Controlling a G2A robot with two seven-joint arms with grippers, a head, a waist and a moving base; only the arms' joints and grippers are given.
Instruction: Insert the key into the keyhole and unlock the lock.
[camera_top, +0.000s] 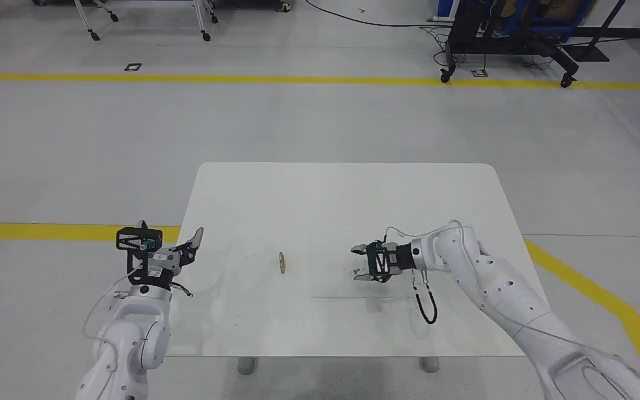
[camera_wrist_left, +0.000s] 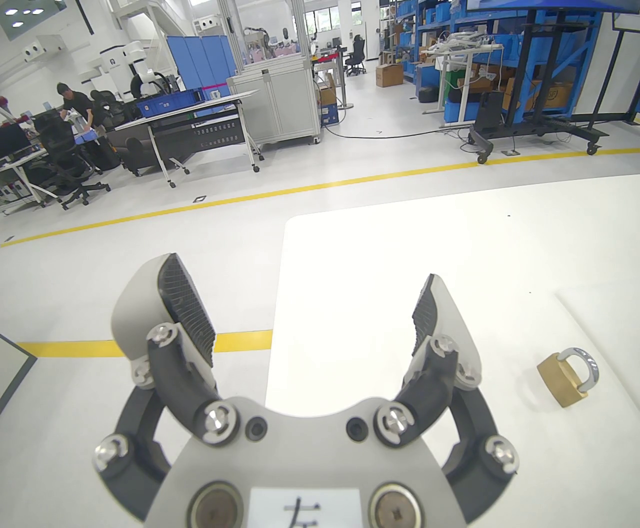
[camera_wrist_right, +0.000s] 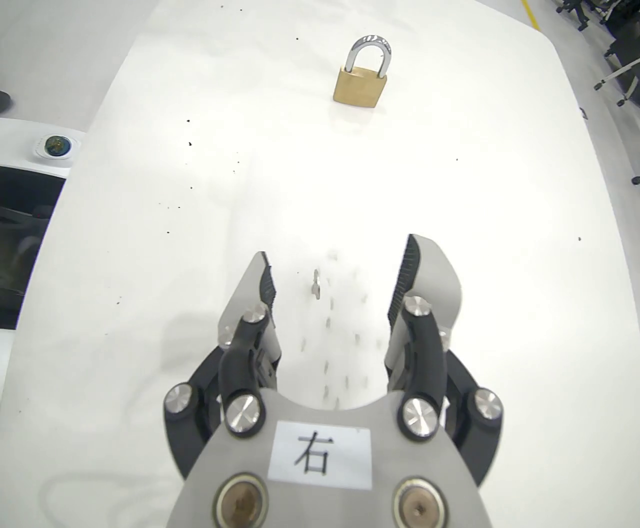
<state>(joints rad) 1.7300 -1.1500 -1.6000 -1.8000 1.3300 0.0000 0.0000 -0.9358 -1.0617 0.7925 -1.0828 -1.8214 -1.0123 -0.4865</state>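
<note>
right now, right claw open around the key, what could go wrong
The key lies small and thin on the table between the open fingers of the right claw; a pinch may flick it away. The padlock lies loose, apart from the open left claw, so it may skid under the key.

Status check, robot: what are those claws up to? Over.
Left claw open, empty. Right claw open over key on table. Padlock apart, shackle closed. Nothing blocking.

Top view looks down; both low wrist views share the lock.
</note>
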